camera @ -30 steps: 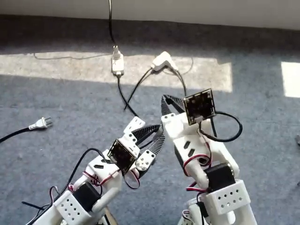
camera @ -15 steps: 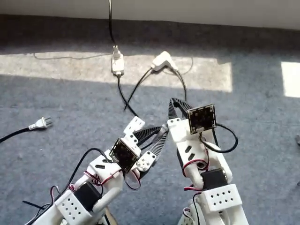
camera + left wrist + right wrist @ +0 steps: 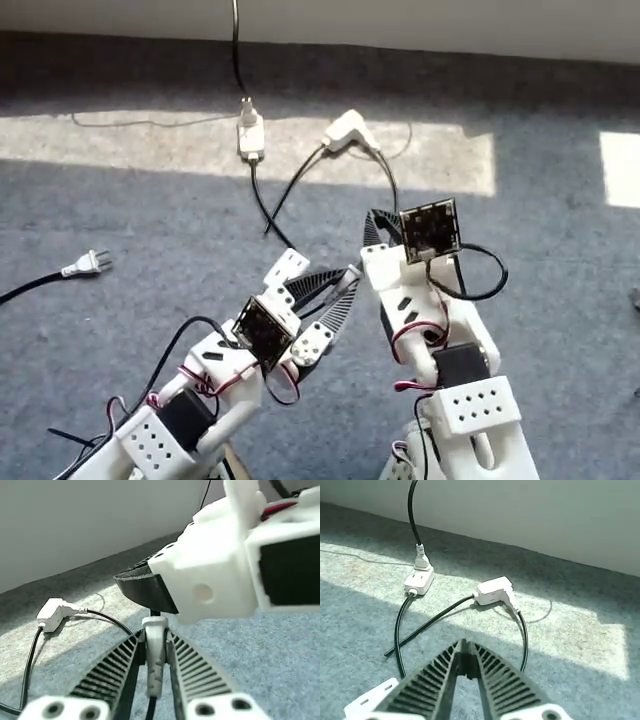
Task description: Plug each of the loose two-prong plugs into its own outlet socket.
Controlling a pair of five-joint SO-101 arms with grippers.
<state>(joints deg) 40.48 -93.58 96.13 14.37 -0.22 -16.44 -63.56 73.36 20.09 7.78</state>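
Note:
My left gripper is shut on a white two-prong plug, whose black cord runs down between the ribbed fingers. In the high view this gripper sits low beside the right arm. My right gripper is shut with nothing in it, hovering over the carpet short of a white outlet socket. Farther back lies another white socket with a black-corded plug seated in it. A loose white plug lies on the carpet at the far left.
Grey carpet covers the floor, with a sunlit band across the back where the sockets lie. Black cords curve from the sockets toward the arms. A pale wall closes the far side.
The right arm came down, ending slightly right of where it started. The left arm has stayed put with the plug in its gripper.

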